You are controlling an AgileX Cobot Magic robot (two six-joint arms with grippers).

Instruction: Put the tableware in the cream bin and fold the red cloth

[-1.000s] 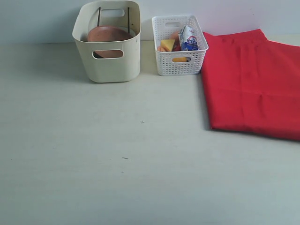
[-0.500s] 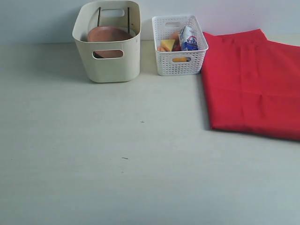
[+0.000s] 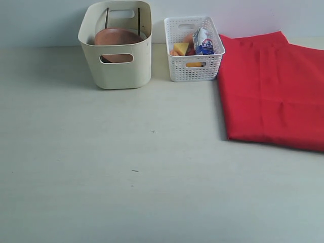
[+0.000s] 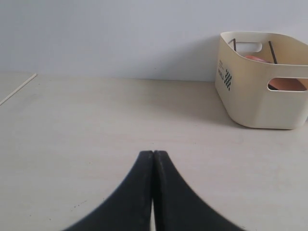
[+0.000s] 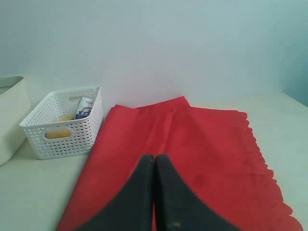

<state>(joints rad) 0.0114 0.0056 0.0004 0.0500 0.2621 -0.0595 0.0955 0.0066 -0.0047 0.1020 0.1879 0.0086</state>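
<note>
The cream bin point(image 3: 117, 48) stands at the back left of the table and holds a round brown wooden plate point(image 3: 117, 38) with two dark chopsticks point(image 3: 107, 17) leaning inside. The same cream bin point(image 4: 262, 82) shows in the left wrist view, far ahead of my left gripper point(image 4: 153, 153), which is shut with nothing in it. The red cloth point(image 3: 273, 83) lies flat at the right, reaching past the frame edge. My right gripper point(image 5: 154, 157) is shut and empty, pointing over the red cloth point(image 5: 202, 144), whose scalloped edge shows. Neither gripper appears in the exterior view.
A white lattice basket point(image 3: 195, 63) between the bin and the cloth holds food pieces and a small blue-white carton point(image 3: 203, 41). The lattice basket point(image 5: 62, 130) also shows in the right wrist view. The pale table point(image 3: 126, 167) stretches toward the front.
</note>
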